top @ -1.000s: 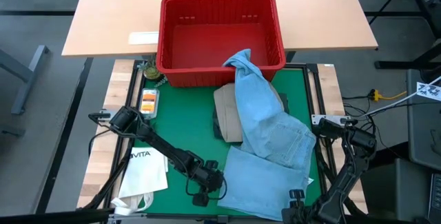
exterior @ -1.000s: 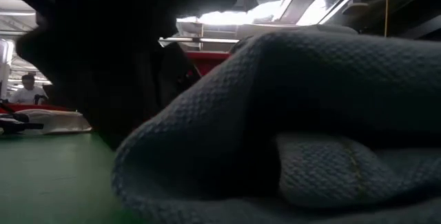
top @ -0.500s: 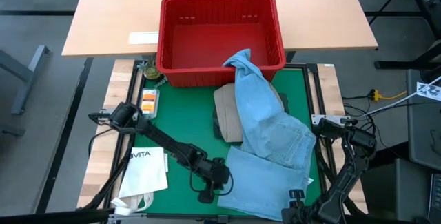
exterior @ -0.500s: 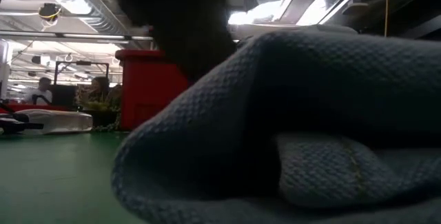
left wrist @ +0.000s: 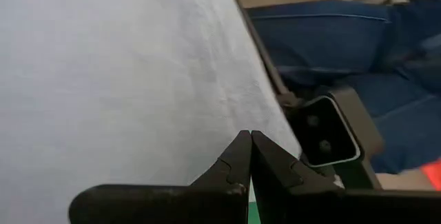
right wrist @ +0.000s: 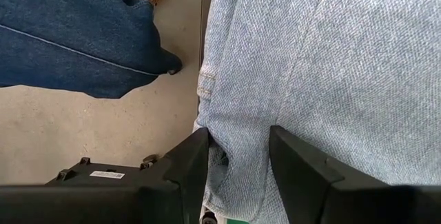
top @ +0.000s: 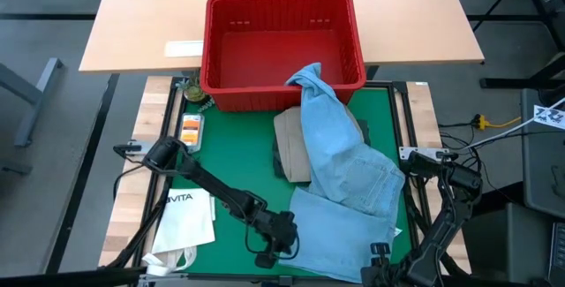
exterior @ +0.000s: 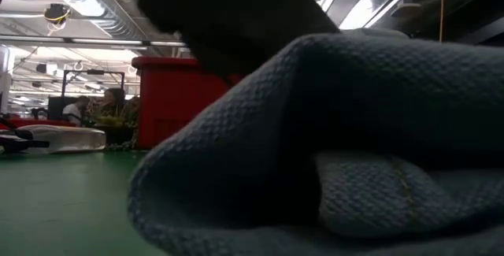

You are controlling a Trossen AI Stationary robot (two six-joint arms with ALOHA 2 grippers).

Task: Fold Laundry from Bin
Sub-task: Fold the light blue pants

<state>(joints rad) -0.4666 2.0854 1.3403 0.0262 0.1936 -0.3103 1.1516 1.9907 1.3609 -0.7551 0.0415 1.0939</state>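
Note:
The light blue jeans (top: 340, 159) run from the near rim of the red bin (top: 282, 49), where one end (top: 307, 77) rests, across a khaki garment (top: 290, 141) and down onto the green mat (top: 234, 159). In the low view the jeans (exterior: 354, 130) fill the foreground. My left gripper (top: 281, 238) is shut, with its tips (left wrist: 249, 141) at the left edge of the jeans' near part. My right gripper (top: 384, 253) is at the jeans' near right corner, shut on the cloth (right wrist: 238, 155). My left gripper's shut tips point slanting down at the pale cloth (left wrist: 172, 93). I cannot tell whether they touch it. My right gripper pinches a bunched edge of the jeans (right wrist: 222, 156) between its two fingers, beside a stitched hem (right wrist: 205, 79). The fingers come from above, pointing down. The rest of the jeans lies slack on the mat.
A white paper bag printed VITA (top: 185, 221) lies at the mat's near left. Small items (top: 190, 128) sit along its left edge. A wooden table (top: 150, 22) stands behind the bin. A person's dark denim leg (right wrist: 69, 31) is off the table's near edge.
My left gripper, still shut, has gone toward the table's right edge and a little up, reaching the jeans' left edge, and has tipped. The jeans and my right gripper have kept still.

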